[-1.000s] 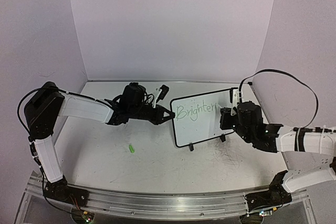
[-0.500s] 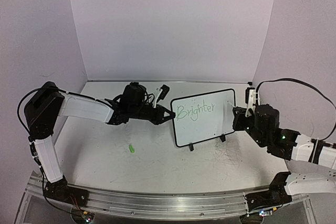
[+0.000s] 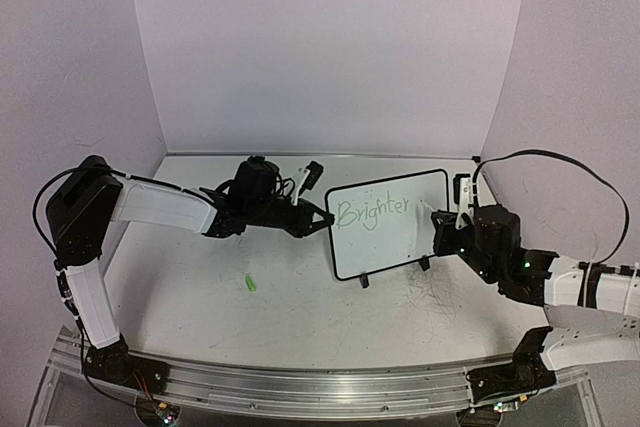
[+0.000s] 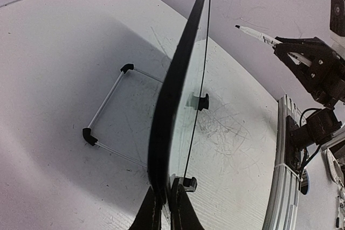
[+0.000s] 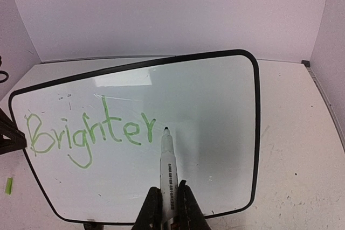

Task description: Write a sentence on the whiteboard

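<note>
The whiteboard (image 3: 390, 245) stands tilted on its feet at the table's middle right. The sentence (image 3: 372, 211) is one green word, "Brighter" (image 5: 89, 133). My left gripper (image 3: 325, 222) is shut on the board's left edge, which shows edge-on in the left wrist view (image 4: 178, 90) between my fingers (image 4: 164, 208). My right gripper (image 3: 438, 222) is shut on a white marker (image 5: 168, 171). Its tip is close to the board (image 5: 215, 100), just right of the last "r". I cannot tell whether it touches. The right gripper (image 5: 168, 211) is at the bottom of its view.
A small green marker cap (image 3: 250, 284) lies on the table left of the board and also shows in the right wrist view (image 5: 8, 185). Grey scribble marks (image 3: 435, 297) cover the tabletop in front of the board. Walls enclose the back and sides.
My right gripper drew back to the right from the end of the word, then came back left towards the board with the marker. The left arm and board have not moved.
</note>
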Motion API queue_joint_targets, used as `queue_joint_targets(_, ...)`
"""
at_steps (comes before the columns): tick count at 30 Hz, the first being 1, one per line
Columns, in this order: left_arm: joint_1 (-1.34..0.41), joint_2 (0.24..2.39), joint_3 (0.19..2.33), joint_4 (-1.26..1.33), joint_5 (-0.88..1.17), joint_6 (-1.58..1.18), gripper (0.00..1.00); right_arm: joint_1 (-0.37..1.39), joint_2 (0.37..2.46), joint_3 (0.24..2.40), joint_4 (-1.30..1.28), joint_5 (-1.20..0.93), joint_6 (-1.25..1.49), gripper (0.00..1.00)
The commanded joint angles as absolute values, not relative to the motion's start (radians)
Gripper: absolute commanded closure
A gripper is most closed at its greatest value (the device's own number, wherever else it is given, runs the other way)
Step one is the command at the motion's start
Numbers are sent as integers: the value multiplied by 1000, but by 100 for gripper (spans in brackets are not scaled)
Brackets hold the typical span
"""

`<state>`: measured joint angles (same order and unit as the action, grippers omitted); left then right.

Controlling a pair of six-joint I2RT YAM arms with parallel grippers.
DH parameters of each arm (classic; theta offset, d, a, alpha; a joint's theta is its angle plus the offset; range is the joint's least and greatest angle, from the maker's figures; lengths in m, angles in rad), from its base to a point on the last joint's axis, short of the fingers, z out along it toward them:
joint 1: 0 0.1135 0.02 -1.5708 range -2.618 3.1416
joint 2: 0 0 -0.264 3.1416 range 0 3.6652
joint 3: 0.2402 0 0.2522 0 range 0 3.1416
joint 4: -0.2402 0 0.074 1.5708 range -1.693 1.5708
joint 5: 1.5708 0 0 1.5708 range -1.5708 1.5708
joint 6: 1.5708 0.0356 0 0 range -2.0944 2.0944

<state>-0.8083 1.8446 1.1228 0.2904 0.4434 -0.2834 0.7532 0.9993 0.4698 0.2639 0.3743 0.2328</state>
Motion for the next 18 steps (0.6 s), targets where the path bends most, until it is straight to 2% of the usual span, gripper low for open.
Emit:
queue_joint_targets(1,-814,1822,1160,236,400,-223,100,752,1005,470,327,363,215,100)
queue_joint_targets(18,-815,1814,1166,214,321,-204,100,752,1043,494,326,328,214,100)
